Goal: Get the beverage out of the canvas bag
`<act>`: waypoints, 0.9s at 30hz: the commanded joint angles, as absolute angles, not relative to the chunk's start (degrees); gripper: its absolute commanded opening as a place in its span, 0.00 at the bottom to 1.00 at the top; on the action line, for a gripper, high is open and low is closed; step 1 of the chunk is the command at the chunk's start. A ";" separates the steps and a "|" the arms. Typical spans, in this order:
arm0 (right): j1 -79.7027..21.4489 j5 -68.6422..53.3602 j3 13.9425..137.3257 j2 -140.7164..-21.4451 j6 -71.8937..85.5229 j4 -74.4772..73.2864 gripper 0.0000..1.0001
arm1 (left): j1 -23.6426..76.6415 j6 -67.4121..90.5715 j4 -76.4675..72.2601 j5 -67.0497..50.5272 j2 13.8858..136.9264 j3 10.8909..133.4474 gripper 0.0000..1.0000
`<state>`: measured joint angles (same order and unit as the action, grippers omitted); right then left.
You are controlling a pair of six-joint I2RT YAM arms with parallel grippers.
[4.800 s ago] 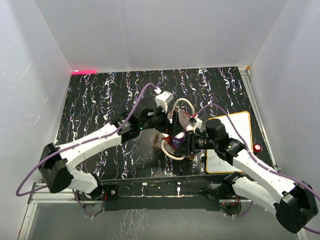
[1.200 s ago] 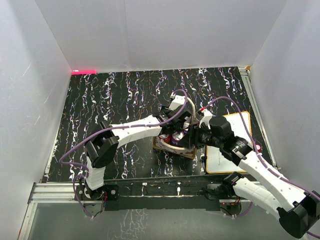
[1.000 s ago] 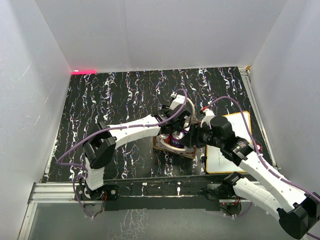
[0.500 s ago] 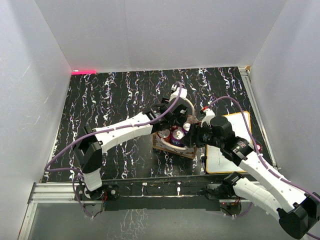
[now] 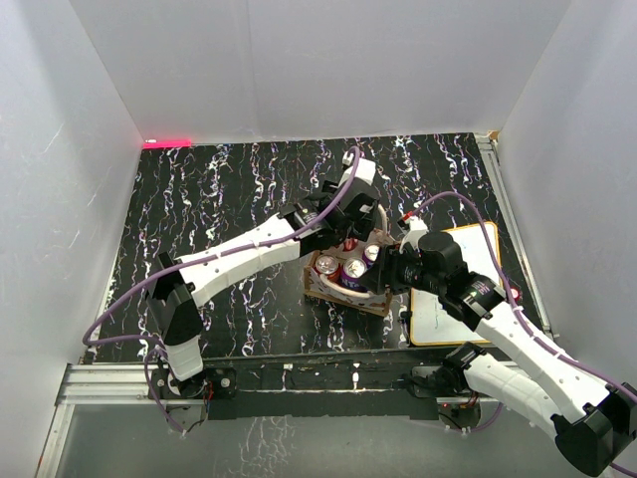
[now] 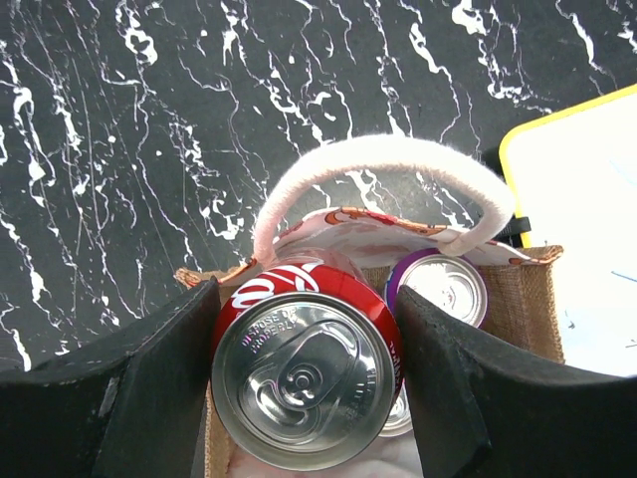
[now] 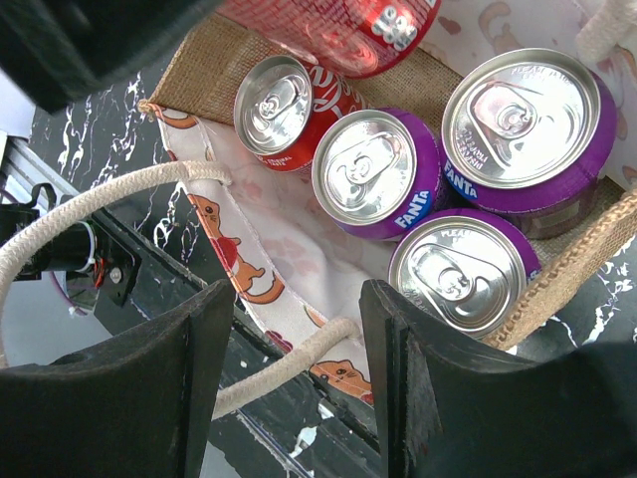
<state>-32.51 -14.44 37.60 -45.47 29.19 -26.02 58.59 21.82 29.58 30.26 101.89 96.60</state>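
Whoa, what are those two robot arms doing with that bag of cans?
They are unpacking drinks. The left gripper is squeezing a red soda can and holding it up above the canvas bag, which sits on the black marbled table. The right gripper hangs open over the bag's rim, near a cream handle. Inside the bag are three purple Fanta cans and another red can.
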 commanded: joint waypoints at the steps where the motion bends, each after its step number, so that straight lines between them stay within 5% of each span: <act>1: -32.33 -12.65 37.03 -45.02 28.47 -24.26 0.57 | 58.80 20.83 30.30 34.01 98.17 102.38 0.00; 15: -32.32 -12.34 37.09 -45.18 28.23 -24.00 0.57 | 58.84 16.90 36.75 38.38 95.73 112.48 0.00; 27: -32.29 -12.78 36.91 -46.93 27.70 -22.89 0.57 | 58.71 12.25 32.69 56.56 80.00 98.80 0.00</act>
<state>-32.51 -13.78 37.58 -46.24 28.67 -25.21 58.63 14.52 38.28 45.78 89.78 103.90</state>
